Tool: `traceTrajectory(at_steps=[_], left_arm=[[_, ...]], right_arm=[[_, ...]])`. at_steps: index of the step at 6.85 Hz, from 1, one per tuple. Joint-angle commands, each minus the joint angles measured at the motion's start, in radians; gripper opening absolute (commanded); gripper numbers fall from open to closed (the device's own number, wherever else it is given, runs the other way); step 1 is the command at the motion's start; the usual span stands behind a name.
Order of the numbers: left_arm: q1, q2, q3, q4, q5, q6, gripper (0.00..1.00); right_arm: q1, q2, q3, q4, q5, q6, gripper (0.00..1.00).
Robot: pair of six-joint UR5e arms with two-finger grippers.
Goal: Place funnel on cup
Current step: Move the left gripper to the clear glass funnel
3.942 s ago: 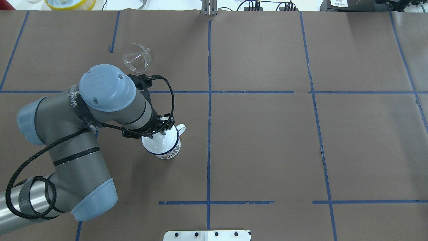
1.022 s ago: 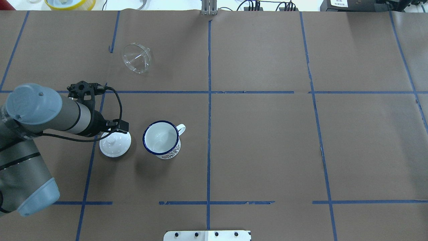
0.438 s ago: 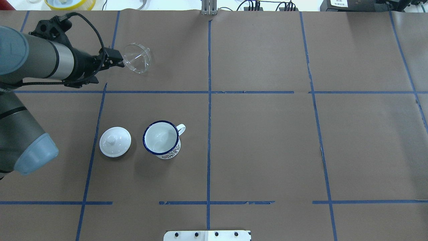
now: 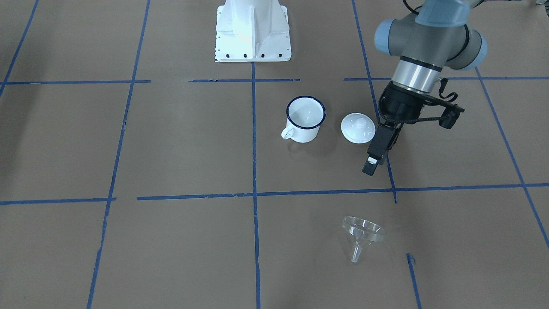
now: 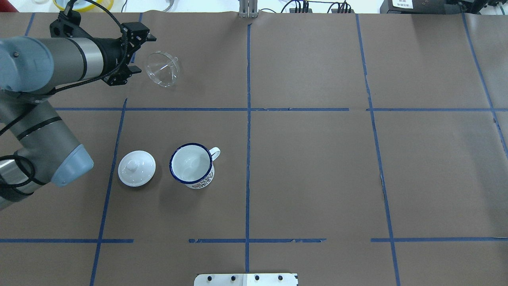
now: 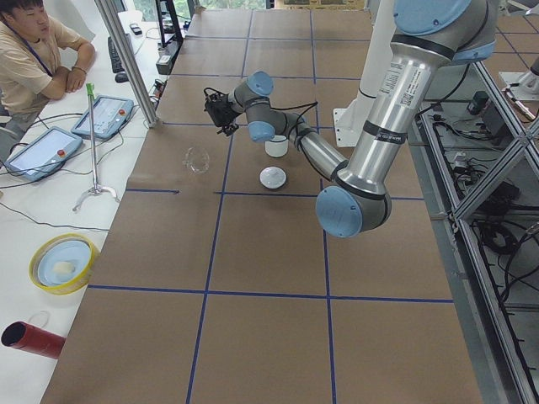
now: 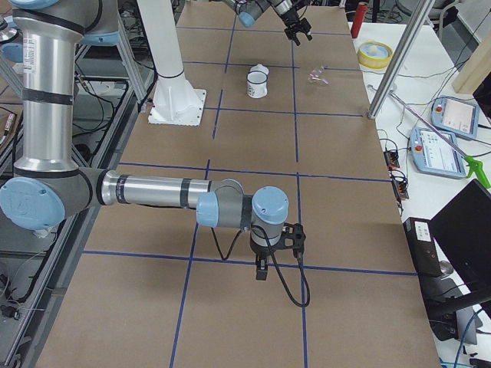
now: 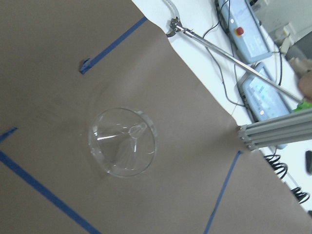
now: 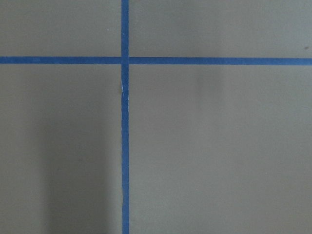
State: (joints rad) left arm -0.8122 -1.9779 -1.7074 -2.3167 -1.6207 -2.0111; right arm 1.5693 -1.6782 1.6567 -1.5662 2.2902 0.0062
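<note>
The clear funnel lies tipped on the brown paper at the far left; it also shows in the front view and fills the middle of the left wrist view, mouth towards the camera. The white cup with a dark blue rim stands upright and empty nearer the robot. My left gripper hangs open and empty above the table, just left of the funnel and apart from it. My right gripper points down over bare paper far from both; it is open.
A round white knobbed lid lies on the table just left of the cup. The robot's white base plate is on the near side of the cup. A yellow bowl sits past the far edge. An operator sits beyond the table's far edge.
The left gripper took the lid off the cup, set it down left of the cup and let go. It then moved far, to beside the funnel, and has since risen a little.
</note>
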Motion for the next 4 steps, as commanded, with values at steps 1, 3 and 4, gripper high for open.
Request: traceTrajectory(at_steps=[1,3,4], left_arm=[[0.005,-0.056,0.266,-0.244,0.022,-0.078,1.0],[0.036,-0.058,0.366,-0.352,0.113,-0.087,1.0],[0.039,-0.065,0.389,-0.352,0.116,-0.09,1.0]], right_arm=[[0.0,0.0,0.0,0.0,0.0,0.0,1.0],[0.0,0.0,0.0,0.0,0.0,0.0,1.0],[0.0,0.0,0.0,0.0,0.0,0.0,1.0]])
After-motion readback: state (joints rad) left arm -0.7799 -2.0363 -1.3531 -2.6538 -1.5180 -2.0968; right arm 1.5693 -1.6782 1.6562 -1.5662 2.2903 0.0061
